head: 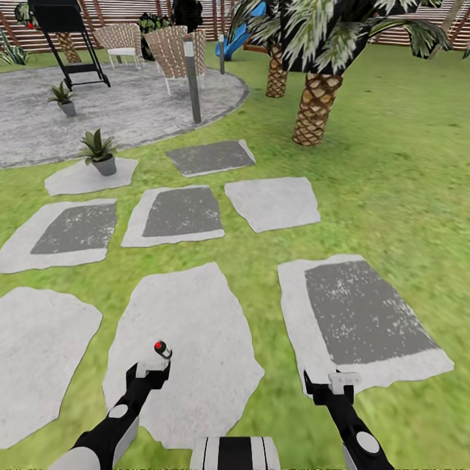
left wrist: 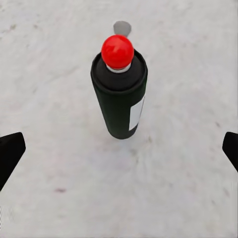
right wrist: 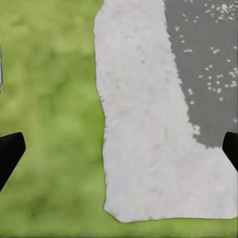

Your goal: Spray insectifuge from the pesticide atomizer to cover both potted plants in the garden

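Lawn (head: 391,163) with pale stepping stones fills the ground ahead of the robot, and a round grey patio (head: 130,111) lies beyond it. The pesticide atomizer (left wrist: 119,94) stands upright on a pale stepping stone (head: 189,352), directly ahead of the left gripper (left wrist: 119,153) and centred on the gap between its jaws; in the head view its red top (head: 158,344) shows just past the gripper's tip. The jaws of the left gripper are spread wide, their dark fingertips (left wrist: 10,151) sitting at the two edges of the left wrist view, well clear of the bottle on both sides, so nothing is held. The white label (left wrist: 137,113) faces one jaw. The right gripper (right wrist: 119,153) is likewise wide open and holds nothing; ahead of its jaws lies the border between grass and a second stepping stone (right wrist: 148,148) that carries a darker grey patch (right wrist: 208,64). Two potted plants stand far ahead of the left jaws: the nearer plant (head: 98,151) on a small stone at the patio's edge, the farther plant (head: 62,98) on the patio itself. A palm trunk (head: 315,108) rises far ahead of the right jaws, near wicker chairs (head: 173,49) and a grey post (head: 192,78).
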You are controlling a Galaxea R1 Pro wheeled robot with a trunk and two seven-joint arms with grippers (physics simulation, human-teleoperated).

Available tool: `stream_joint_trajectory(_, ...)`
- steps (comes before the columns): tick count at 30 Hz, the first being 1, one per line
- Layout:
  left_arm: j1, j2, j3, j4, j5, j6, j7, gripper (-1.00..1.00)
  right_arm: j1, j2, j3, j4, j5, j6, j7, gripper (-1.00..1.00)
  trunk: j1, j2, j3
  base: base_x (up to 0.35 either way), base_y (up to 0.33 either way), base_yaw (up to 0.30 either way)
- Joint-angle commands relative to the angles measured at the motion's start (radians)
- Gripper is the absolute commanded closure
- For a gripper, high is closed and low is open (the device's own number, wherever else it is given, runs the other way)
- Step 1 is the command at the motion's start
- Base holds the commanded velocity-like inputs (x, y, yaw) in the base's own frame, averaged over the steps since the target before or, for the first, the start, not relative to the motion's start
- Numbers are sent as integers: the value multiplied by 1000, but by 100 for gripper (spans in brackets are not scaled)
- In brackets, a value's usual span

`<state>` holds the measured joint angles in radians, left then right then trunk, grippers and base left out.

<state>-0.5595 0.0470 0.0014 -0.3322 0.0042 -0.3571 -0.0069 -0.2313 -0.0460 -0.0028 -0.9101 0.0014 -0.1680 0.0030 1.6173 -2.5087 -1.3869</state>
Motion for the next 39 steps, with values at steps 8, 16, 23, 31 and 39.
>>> stream_joint_trajectory(8,0,0,0,1,0,-5,0,-100,0,0,0,0,0,-4,0,-100,0,0,-6,0,0,0)
stream_joint_trajectory(16,0,0,0,1,0,-5,-1,-100,0,0,-2,0,0,-4,0,-100,0,0,-6,125,31,0)
stream_joint_trajectory(23,0,-1,0,1,0,-5,-1,-100,0,0,-2,0,0,-4,0,-100,0,0,-6,19,4,0)
stream_joint_trajectory(31,0,-1,0,1,0,-6,-1,-100,1,-2,-2,0,0,-26,-1,-100,0,0,-6,1,0,0)
stream_joint_trajectory(39,0,-1,0,1,0,-6,-1,-100,3,-6,-3,0,0,-122,-4,-100,0,0,-6,0,0,0)
